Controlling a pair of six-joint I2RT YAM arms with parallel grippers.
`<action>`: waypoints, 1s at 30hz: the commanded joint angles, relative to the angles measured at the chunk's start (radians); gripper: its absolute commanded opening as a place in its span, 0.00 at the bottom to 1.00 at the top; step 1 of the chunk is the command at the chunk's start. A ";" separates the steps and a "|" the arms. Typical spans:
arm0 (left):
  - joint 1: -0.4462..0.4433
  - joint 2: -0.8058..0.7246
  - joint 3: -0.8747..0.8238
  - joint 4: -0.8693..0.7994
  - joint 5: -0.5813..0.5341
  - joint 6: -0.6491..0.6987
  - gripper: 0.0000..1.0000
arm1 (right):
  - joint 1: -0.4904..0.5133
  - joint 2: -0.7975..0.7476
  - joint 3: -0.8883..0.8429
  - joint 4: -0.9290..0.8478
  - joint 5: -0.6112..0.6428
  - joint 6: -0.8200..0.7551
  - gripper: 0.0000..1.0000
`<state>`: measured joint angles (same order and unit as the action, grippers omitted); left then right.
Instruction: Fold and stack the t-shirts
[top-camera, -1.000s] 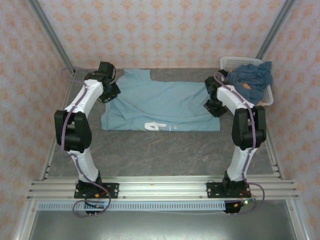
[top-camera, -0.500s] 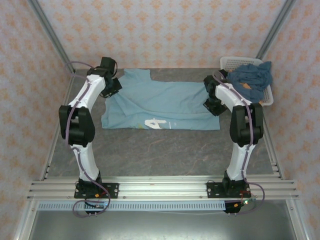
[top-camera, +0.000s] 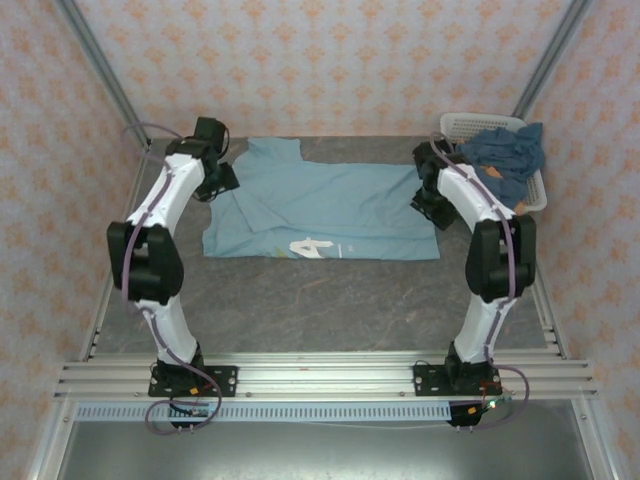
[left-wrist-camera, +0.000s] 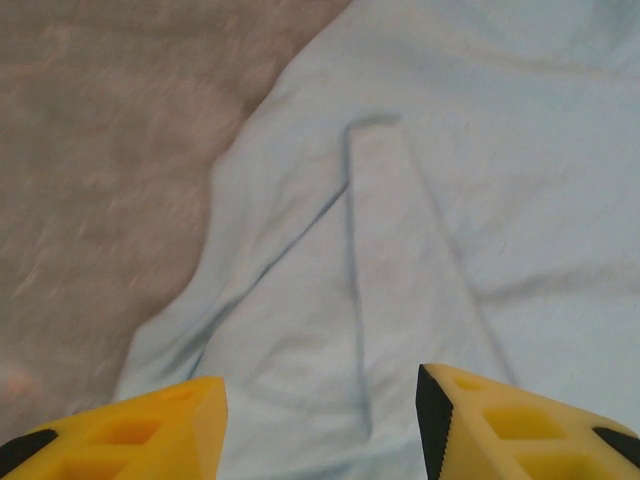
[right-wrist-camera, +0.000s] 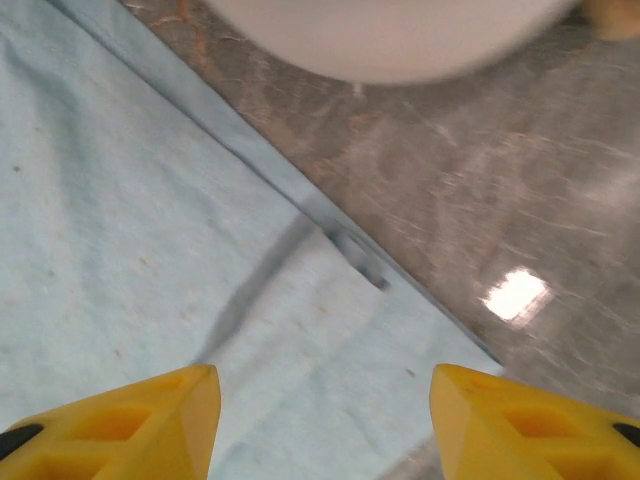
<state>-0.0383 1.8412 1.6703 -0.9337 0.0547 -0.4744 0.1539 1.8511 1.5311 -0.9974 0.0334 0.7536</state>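
A light sky-blue t-shirt (top-camera: 330, 205) lies spread flat across the back of the table, with white letters (top-camera: 308, 246) showing at its front hem. My left gripper (top-camera: 222, 182) hovers over the shirt's left edge; in the left wrist view it (left-wrist-camera: 320, 430) is open above creased cloth (left-wrist-camera: 450, 200). My right gripper (top-camera: 432, 208) is over the shirt's right edge, and it (right-wrist-camera: 325, 420) is open above the cloth (right-wrist-camera: 120, 250) near a corner. A slate-blue t-shirt (top-camera: 510, 150) is heaped in the basket, with a bit of orange-tan cloth (top-camera: 492, 172) under it.
The white lattice basket (top-camera: 470, 120) stands at the back right corner, close to my right arm. Grey tabletop (top-camera: 330, 300) lies bare in front of the shirt. A blurred white shape (right-wrist-camera: 380, 40) shows just beyond the shirt's edge. Metal frame rails border both sides.
Both grippers have gone from shut to open and let go of the light-blue shirt. The left gripper has barely moved; the shirt's front fold has settled.
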 joint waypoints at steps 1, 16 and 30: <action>0.046 -0.106 -0.189 -0.039 0.046 -0.051 0.53 | -0.006 -0.137 -0.125 0.020 -0.030 -0.013 0.54; 0.154 -0.116 -0.585 0.219 0.252 -0.104 0.54 | -0.026 -0.299 -0.591 0.246 -0.109 -0.066 0.52; 0.198 -0.010 -0.453 0.194 0.153 -0.065 0.31 | -0.033 -0.168 -0.509 0.244 -0.039 -0.064 0.52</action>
<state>0.1444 1.8191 1.1770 -0.7124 0.2687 -0.5583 0.1276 1.6630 0.9859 -0.7353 -0.0593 0.6861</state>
